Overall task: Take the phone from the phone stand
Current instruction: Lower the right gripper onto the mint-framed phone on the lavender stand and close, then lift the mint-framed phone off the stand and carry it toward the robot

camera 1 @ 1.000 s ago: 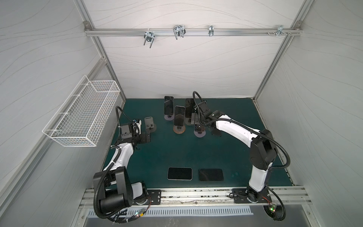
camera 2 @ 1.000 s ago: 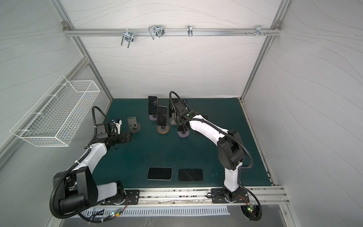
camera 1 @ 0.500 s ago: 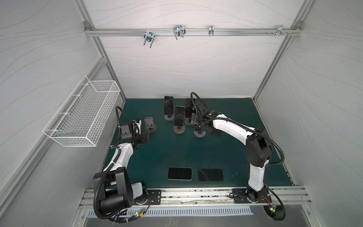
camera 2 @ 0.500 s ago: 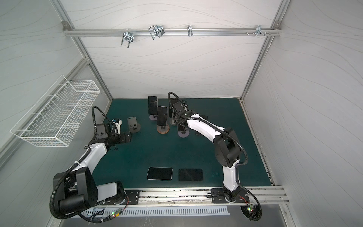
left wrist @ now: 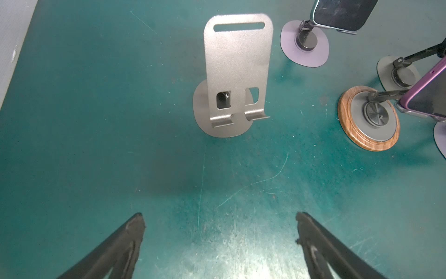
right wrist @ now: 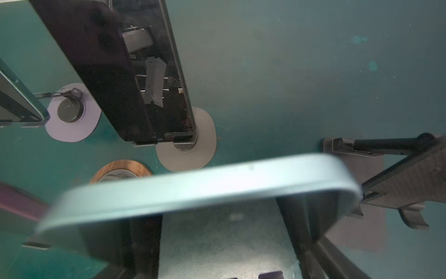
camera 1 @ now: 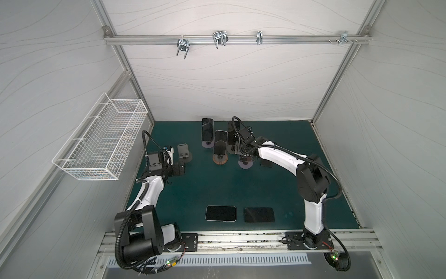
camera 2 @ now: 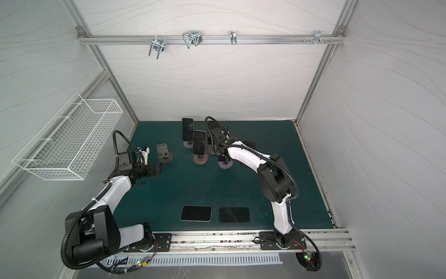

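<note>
Toward the far edge of the surface, about at its middle, the pale blue-green phone (right wrist: 205, 188) sits on its stand (camera 1: 245, 165) with the lavender foot. We see its short top edge lying right across the right gripper (right wrist: 224, 232), so its long axis runs away from the fingers, down to the stand. The jaws are partly drawn in, but the blur does not let us tell whether they press on the phone. We judge that a lift along this axis is needed. The left gripper (left wrist: 219, 217) is wide open and empty, well apart near the left edge, facing an empty grey stand (left wrist: 237, 72).
</note>
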